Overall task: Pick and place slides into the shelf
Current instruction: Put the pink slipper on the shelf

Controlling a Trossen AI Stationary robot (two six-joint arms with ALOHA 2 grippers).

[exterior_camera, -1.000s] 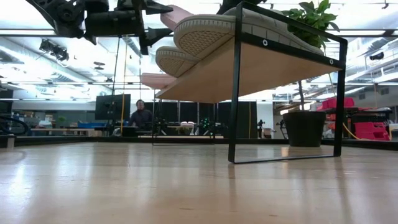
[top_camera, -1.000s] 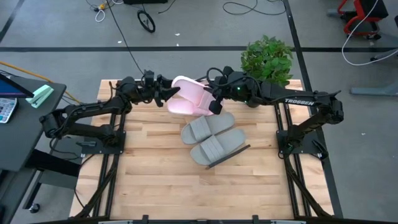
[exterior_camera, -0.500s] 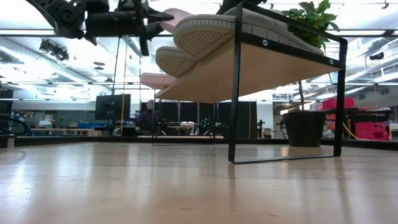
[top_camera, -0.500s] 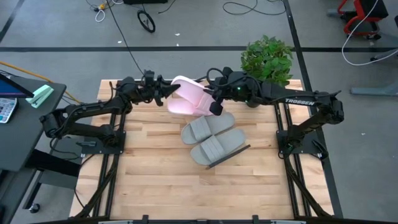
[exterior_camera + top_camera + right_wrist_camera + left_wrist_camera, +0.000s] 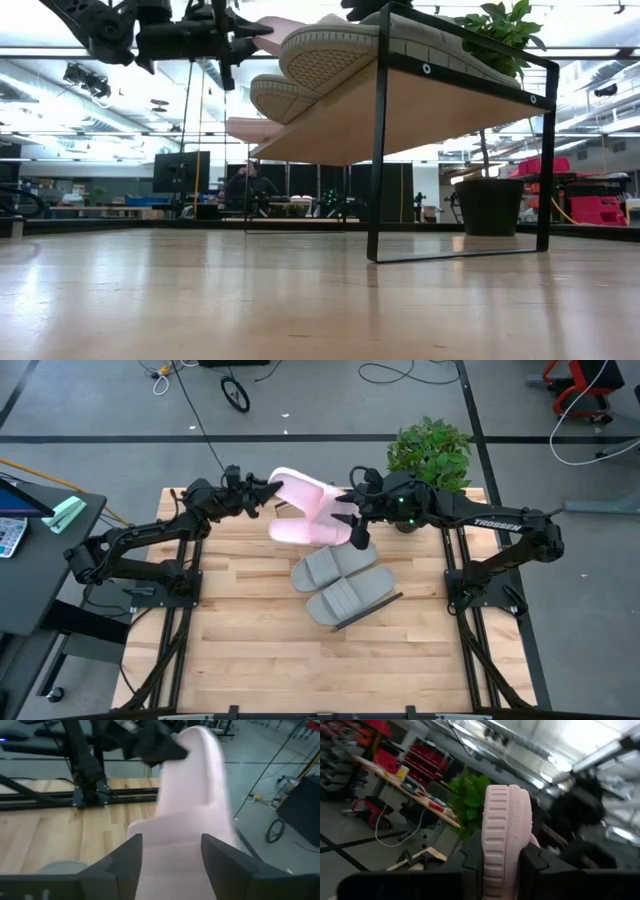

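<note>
Left gripper (image 5: 262,493) is up at the far side of the table, fingers (image 5: 470,857) pinched on the thick edge of a pink slide (image 5: 300,497), carrying it clear above the shelf (image 5: 385,603). In the left wrist view that ribbed pink sole stands edge-on between the dark pads, squeezed on both sides. Right gripper (image 5: 355,525) hovers at the slide's other end, fingers (image 5: 125,862) spread wide, the pink foam between them but not visibly touched. So it's a one-sided hold, and the right has just let go, handing it to the left.

The second pink slide (image 5: 305,532) already lies flat on the shelf, right under the raised one. Next to it, the two grey slides (image 5: 340,582) sit side by side, nearer the front lip. From the low view their soles (image 5: 330,50) overhang the board's edge a little.

The risks, as I judge them: a grip on one end lets a soft foam slide sag or twist, so it could slip out. If the left pulls away before the right is clear, the two arms may tug it against each other. Lowered crooked, it could land on its partner or nudge the greys toward the edge.

The slides are moulded foam, matte, rounded, with grooved soles. The shelf is a pale wood board on thin black metal legs (image 5: 380,150), standing on a plank table (image 5: 250,650).
</note>
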